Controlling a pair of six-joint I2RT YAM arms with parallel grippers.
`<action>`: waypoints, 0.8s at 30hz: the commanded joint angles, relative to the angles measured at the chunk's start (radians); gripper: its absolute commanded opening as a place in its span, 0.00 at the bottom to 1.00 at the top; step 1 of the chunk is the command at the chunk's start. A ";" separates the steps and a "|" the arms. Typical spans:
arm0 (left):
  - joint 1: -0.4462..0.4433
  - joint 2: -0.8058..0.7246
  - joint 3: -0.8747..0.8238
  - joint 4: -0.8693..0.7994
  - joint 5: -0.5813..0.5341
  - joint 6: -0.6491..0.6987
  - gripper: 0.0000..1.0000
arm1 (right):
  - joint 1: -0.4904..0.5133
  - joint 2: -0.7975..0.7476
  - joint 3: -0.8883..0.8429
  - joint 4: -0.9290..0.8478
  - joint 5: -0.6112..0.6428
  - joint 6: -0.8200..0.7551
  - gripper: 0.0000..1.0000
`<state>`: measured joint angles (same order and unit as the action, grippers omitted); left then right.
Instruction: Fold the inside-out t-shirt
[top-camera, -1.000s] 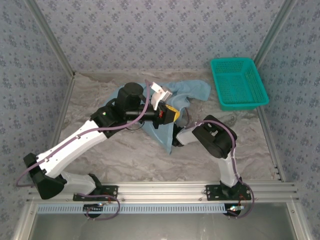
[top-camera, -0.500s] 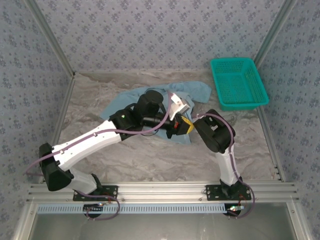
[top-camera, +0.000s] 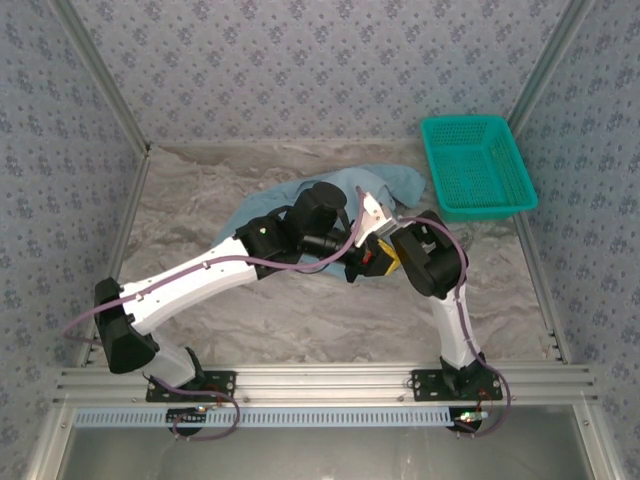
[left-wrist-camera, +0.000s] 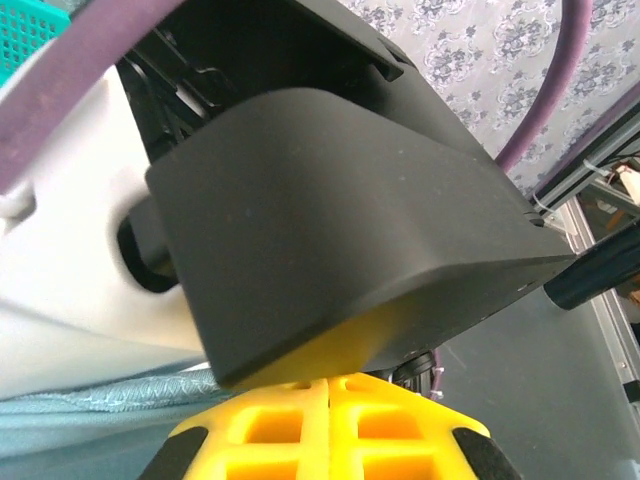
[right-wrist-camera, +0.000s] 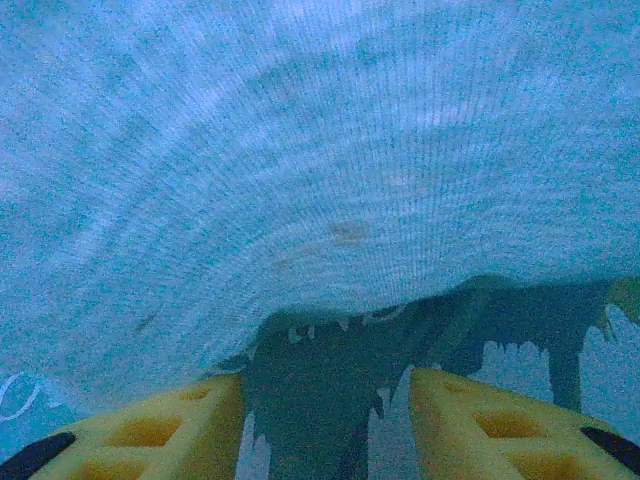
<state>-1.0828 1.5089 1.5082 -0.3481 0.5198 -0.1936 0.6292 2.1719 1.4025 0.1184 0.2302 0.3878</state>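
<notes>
The inside-out t-shirt (top-camera: 398, 180) is lying bunched just left of the teal basket (top-camera: 478, 170), with its near edge trailing beneath both arms. The left gripper (left-wrist-camera: 328, 428) is hanging left of the basket and nearer the bases, its 2 yellow fingers pressing together with nothing between them, close against the right arm's black housing (left-wrist-camera: 330, 200). The right gripper (right-wrist-camera: 325, 420) is sitting under the cloth, fingers spread wide.

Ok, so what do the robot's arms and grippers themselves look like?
The left arm and right arm are alike: white shells, black joints and bases, a purple cable along each. The left gripper and right gripper have yellow fingers with square pockets moulded in and black patches at the outer edges.
</notes>
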 joint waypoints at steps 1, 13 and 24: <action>-0.081 -0.011 0.076 0.095 0.198 0.050 0.00 | -0.025 0.064 0.073 -0.125 -0.046 -0.015 0.52; -0.081 -0.064 0.056 0.061 0.144 0.101 0.00 | -0.082 0.095 0.172 -0.369 -0.081 -0.176 0.65; -0.058 -0.043 0.052 0.026 0.003 0.124 0.00 | -0.078 0.142 0.271 -0.609 -0.099 -0.288 0.67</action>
<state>-1.1431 1.4830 1.5276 -0.3264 0.5232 -0.0864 0.5583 2.2494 1.6489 -0.2962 0.1661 0.1585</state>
